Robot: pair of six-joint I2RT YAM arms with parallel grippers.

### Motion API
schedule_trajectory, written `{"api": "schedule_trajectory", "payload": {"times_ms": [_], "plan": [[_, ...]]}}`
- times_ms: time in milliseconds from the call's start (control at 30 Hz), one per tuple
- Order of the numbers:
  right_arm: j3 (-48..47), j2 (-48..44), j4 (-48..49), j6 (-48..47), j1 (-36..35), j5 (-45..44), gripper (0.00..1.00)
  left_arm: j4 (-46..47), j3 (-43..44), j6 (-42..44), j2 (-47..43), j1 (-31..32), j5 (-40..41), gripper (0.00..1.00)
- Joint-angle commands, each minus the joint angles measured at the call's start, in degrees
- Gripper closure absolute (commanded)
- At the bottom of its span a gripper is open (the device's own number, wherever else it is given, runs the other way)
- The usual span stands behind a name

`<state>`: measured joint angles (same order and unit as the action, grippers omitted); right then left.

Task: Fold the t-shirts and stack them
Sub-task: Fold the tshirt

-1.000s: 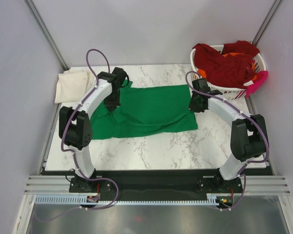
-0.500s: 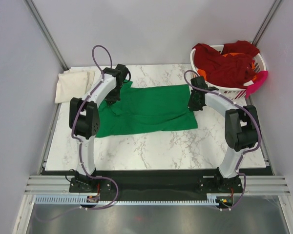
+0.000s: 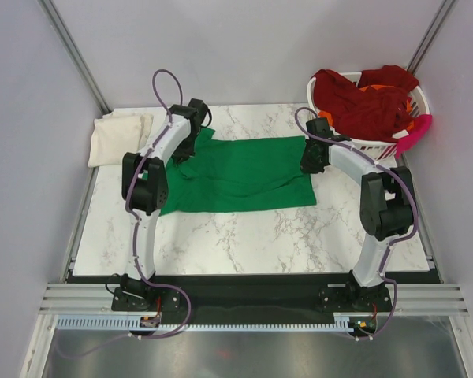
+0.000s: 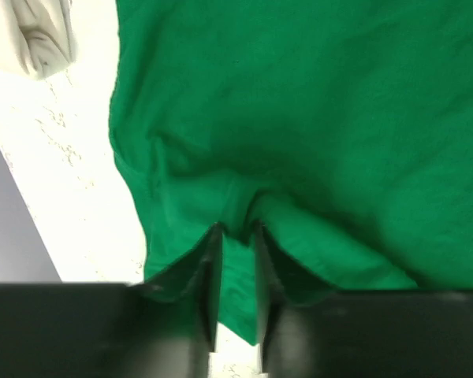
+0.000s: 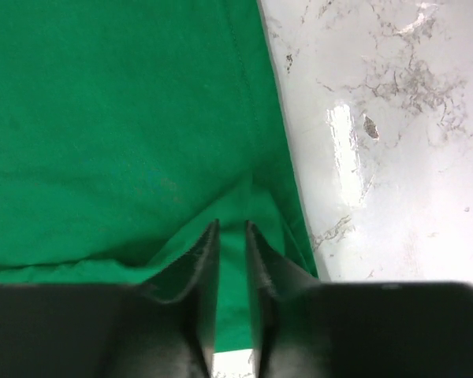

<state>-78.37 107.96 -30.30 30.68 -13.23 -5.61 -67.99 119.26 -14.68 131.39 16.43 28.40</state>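
Observation:
A bright green t-shirt (image 3: 240, 175) lies folded into a wide band across the middle of the marble table (image 3: 244, 236). My left gripper (image 3: 183, 151) (image 4: 236, 230) sits low on the band's far left part, jaws parted by a narrow gap, with puckered green cloth (image 4: 299, 118) at the tips. At the middle of the band's right edge, my right gripper (image 3: 311, 160) (image 5: 232, 225) stands the same way, a thin gap over the green cloth (image 5: 126, 102) near its hem. A cream t-shirt (image 3: 118, 138) (image 4: 35, 35) lies at the table's far left. Dark red t-shirts (image 3: 363, 102) with some orange (image 3: 325, 118) fill the basket.
The white slatted laundry basket (image 3: 366, 146) stands at the far right corner, close behind my right gripper, with a pink cloth (image 3: 415, 132) over its rim. Bare marble (image 5: 378, 118) lies right of the green hem. Grey walls close in on three sides.
Both arms reached farther back, drawing the green shirt's edge toward the far side and flattening it into a narrower band. Both pairs of jaws have parted a little.

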Motion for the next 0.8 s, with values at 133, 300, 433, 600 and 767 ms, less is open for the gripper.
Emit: {"api": "schedule_trajectory", "payload": {"times_ms": [133,300,433,600,767], "plan": [[-0.03,-3.71,0.51,0.26,1.54,-5.63,0.17,-0.22,3.61,-0.43,-2.01,-0.34,2.97,0.25],[4.6,-13.45,-0.63,0.0,1.28,-7.93,0.02,-0.04,-3.99,-4.72,-13.77,-0.69,8.33,0.13],[14.01,-21.99,1.2,0.52,1.19,-5.04,0.02,4.07,-21.66,-9.14,-27.21,-4.98,-3.47,0.12],[27.36,-28.67,5.42,2.19,1.28,5.43,0.04,17.42,-48.1,-8.97,-44.0,-12.54,-20.21,0.13],[33.1,-29.57,8.94,1.58,1.28,7.37,0.06,22.72,-58.26,-7.82,-49.21,-19.93,-28.14,0.15]]}}
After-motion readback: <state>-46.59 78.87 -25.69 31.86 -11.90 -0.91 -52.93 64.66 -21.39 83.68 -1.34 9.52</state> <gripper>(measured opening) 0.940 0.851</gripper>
